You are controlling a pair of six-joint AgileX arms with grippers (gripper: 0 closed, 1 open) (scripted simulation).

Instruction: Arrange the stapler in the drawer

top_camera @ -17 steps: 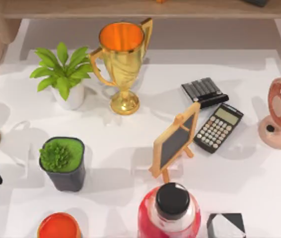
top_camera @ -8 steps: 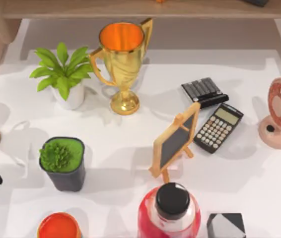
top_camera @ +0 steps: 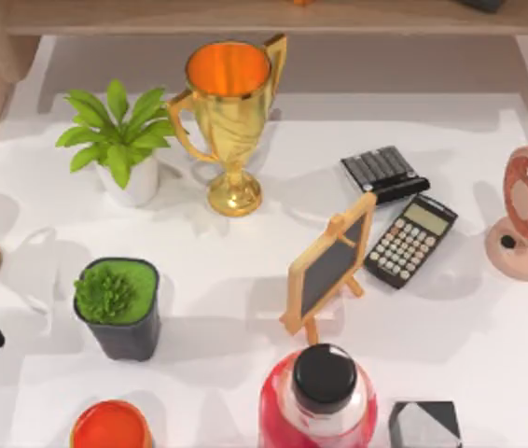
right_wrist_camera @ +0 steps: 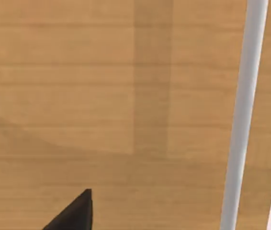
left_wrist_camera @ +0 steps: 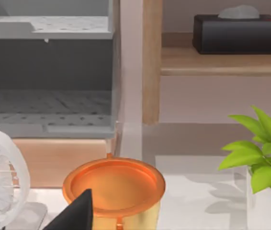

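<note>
Item: a black ridged bar-shaped object [top_camera: 385, 175] lies at two o'clock from the white table's [top_camera: 227, 280] centre, touching nothing, with the dark keypad calculator [top_camera: 410, 240] just beside it at five o'clock; whether it is the stapler cannot be told. Left gripper [left_wrist_camera: 78, 213], at the table's nine o'clock edge, faces an orange-rimmed metal cup [left_wrist_camera: 114, 184] and an open grey drawer unit [left_wrist_camera: 49, 72]. Right gripper [right_wrist_camera: 75, 213] hangs over light wooden boards [right_wrist_camera: 102, 96]; neither tool's opening or load can be told.

Office desk: calculator [top_camera: 410, 240], trophy [top_camera: 229, 117]
</note>
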